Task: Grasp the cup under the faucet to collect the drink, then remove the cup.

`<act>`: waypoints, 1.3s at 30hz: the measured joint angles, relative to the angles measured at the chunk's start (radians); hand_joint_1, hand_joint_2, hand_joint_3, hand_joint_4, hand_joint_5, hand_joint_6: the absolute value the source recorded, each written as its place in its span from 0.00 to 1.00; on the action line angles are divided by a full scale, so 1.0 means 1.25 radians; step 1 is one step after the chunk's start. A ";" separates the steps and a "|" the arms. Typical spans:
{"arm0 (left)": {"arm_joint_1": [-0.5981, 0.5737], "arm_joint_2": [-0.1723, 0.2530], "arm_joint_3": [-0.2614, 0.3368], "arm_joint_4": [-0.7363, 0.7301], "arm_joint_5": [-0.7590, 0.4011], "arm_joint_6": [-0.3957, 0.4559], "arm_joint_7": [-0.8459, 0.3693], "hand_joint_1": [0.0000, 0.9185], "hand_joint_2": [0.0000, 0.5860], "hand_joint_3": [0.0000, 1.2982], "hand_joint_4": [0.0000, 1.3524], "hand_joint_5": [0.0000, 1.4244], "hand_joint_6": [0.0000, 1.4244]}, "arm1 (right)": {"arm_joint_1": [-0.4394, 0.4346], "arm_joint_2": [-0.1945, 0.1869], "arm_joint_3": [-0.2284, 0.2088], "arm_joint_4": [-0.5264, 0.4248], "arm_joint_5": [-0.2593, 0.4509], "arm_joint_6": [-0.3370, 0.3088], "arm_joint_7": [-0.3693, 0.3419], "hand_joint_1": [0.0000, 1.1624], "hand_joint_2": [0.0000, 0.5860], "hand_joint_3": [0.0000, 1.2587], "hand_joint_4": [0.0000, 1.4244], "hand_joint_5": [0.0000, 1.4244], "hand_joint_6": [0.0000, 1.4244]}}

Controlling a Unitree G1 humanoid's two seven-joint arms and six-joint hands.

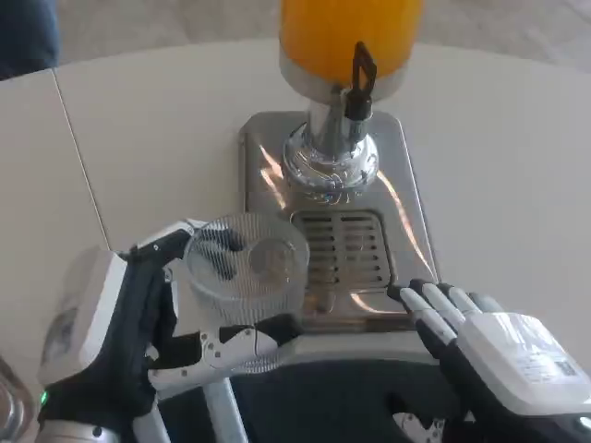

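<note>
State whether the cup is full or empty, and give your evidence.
Empty: the cup, held in the left hand, is clear, its bottom shows through, and no orange drink is inside.

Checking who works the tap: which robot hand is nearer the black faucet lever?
Right. The right robot hand lies below and right of the faucet lever; the left robot hand, holding the cup, is farther.

The dispenser's orange tank (351, 32) is running off the top edge, its upper part unseen. The left hand (138, 337) is covering the lower wall of the ribbed clear cup (247, 277). The right hand (489, 355) is extending past the bottom edge; its thumb is barely showing.
</note>
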 measured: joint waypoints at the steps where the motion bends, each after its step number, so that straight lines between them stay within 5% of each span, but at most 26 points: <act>1: -0.007 -0.003 -0.006 0.005 0.001 0.000 0.000 0.59 0.12 0.71 0.86 0.97 1.00 | -0.001 0.000 0.000 0.000 0.000 0.000 0.000 0.48 0.78 0.03 0.00 0.00 0.00; 8: -0.056 -0.024 -0.030 0.061 0.033 0.000 0.014 0.59 0.12 0.71 0.86 0.97 1.00 | -0.005 -0.001 -0.001 -0.004 0.003 0.005 0.010 0.48 0.78 0.03 0.00 0.00 0.00; 19: -0.240 -0.064 -0.085 0.311 0.095 0.008 0.117 0.59 0.12 0.71 0.86 0.97 1.00 | -0.035 -0.033 0.001 0.002 0.049 0.003 0.041 0.48 0.78 0.04 0.00 0.00 0.00; 39: -0.457 -0.133 -0.159 0.587 0.100 0.024 0.288 0.59 0.12 0.71 0.86 0.97 1.00 | -0.037 -0.034 0.001 -0.010 0.055 0.028 0.094 0.47 0.80 0.04 0.00 0.00 0.00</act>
